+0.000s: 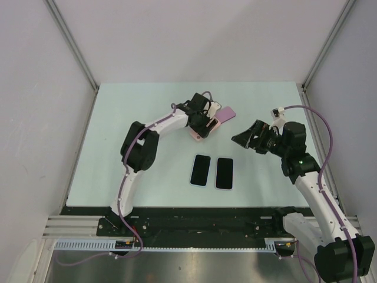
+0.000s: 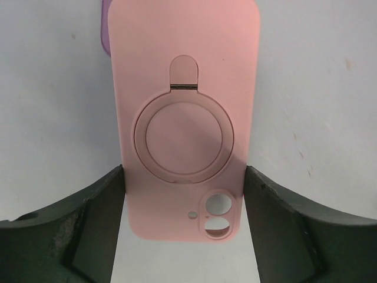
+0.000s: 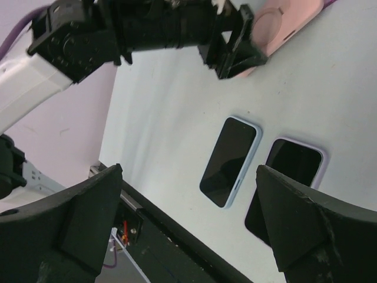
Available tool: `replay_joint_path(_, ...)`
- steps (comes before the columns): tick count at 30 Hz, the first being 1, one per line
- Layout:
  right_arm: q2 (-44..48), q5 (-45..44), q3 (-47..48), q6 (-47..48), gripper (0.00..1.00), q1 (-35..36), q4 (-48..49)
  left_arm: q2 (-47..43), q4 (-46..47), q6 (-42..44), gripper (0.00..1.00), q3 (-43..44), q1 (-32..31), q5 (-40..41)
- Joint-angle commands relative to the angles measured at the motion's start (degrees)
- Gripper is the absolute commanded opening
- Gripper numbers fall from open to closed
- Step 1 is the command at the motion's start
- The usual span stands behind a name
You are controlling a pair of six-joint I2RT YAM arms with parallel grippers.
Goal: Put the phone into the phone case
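Note:
A pink phone case with a round ring stand and camera holes sits back-up between my left gripper's fingers, which press on both its long edges. In the top view my left gripper holds this case at the far middle of the table. Two phones lie screen-up near the front middle: one with a light blue rim and one with a lilac rim. My right gripper is open and empty, hovering to the right of the phones. Both phones, blue-rimmed and lilac-rimmed, show between its fingers.
A purple case lies partly under the pink one at the far side, and its edge shows in the left wrist view. The black base rail runs along the table's near edge. White walls stand on the left, right and back.

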State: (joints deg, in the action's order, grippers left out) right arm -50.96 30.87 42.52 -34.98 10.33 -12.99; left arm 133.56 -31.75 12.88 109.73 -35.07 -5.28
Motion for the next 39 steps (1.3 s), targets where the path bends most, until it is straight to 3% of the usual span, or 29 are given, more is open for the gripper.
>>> replay_joint_path(1,-0.72,1.03,3.97,-2.81,0.99,-0.66,1.84,-16.36,9.94,1.27,0.62,-11.25,0.35,-4.03)
replay_joint_path(6,-0.90,5.06,4.41,-1.67,0.93,-2.94,2.97,-27.54,13.98,-0.84,0.58,-21.74,-0.26,-7.11)
replay_joint_path(10,-2.65,9.90,7.22,-2.80,0.82,-5.23,2.53,-36.86,15.75,-1.63,0.56,-31.65,-1.93,-8.43)
replay_joint_path(14,-5.45,12.97,9.06,-4.48,0.76,-5.49,2.71,-46.79,18.21,-0.85,0.56,-39.76,-8.14,-2.30)
replay_joint_path(20,-9.51,23.17,10.48,-3.51,0.71,-5.49,1.83,-55.50,17.60,-1.02,0.56,-42.67,-13.96,-3.77)
replay_joint_path(29,-9.33,22.13,10.65,-0.44,0.68,-4.53,-0.54,-56.74,13.56,1.44,0.56,-42.59,-18.89,-3.60)
replay_joint_path(35,-10.21,23.80,10.65,1.06,0.45,-3.47,-1.16,-56.30,13.03,1.79,0.57,-42.67,-19.77,-3.33)
replay_joint_path(38,-9.69,23.80,10.65,0.80,0.24,-3.03,0.42,-56.74,13.11,1.62,0.59,-42.67,-19.77,-2.90)
replay_joint_path(39,-9.42,23.36,10.74,0.71,0.13,-3.03,0.86,-56.91,13.11,1.88,0.60,-42.67,-19.77,-2.37)
